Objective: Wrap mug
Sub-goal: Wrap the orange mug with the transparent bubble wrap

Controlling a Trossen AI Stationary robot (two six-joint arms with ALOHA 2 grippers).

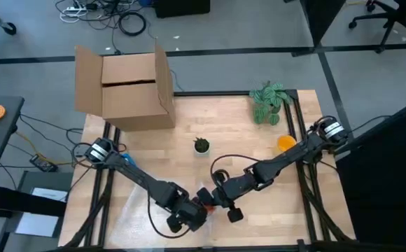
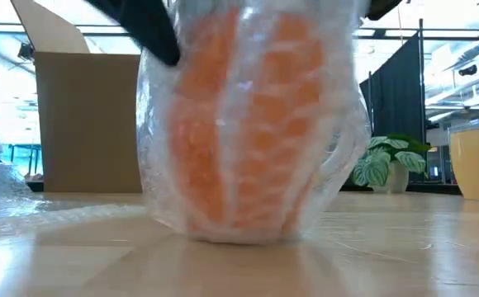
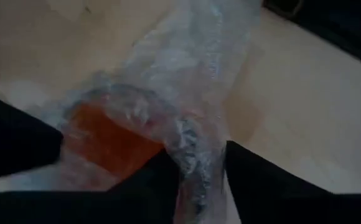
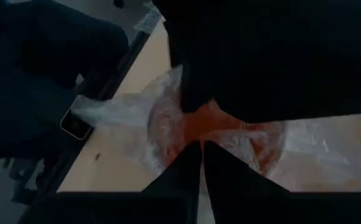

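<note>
An orange mug (image 2: 248,124) swathed in clear bubble wrap (image 2: 339,157) stands upright on its base on the wooden table (image 1: 245,126), near the front edge. Both grippers meet over it. My left gripper (image 1: 189,213) comes from the mug's left and is shut on a bunched strip of the wrap. My right gripper (image 4: 202,149) comes from the right. Its fingers are shut, with their tips at the wrapped top of the mug (image 4: 218,134). The left arm hides much of the mug in the right wrist view. My left gripper pinches a bunched, several-layered strip of bubble wrap (image 3: 199,165) between its two fingers, right beside the mug's orange wall (image 3: 106,140). The strip runs on away from the fingers across the table. My right gripper's shut fingertips (image 4: 193,158) come down slanting onto the wrap at the mug's top. Whether a layer is caught between them, I cannot tell.
An open cardboard box (image 1: 129,87) stands at the far left. A leafy plant (image 1: 269,101) is at the far right, a small potted plant (image 1: 201,145) mid-table, and a yellow bowl (image 1: 285,143) near the right edge. Loose wrap (image 1: 129,210) lies front left.
</note>
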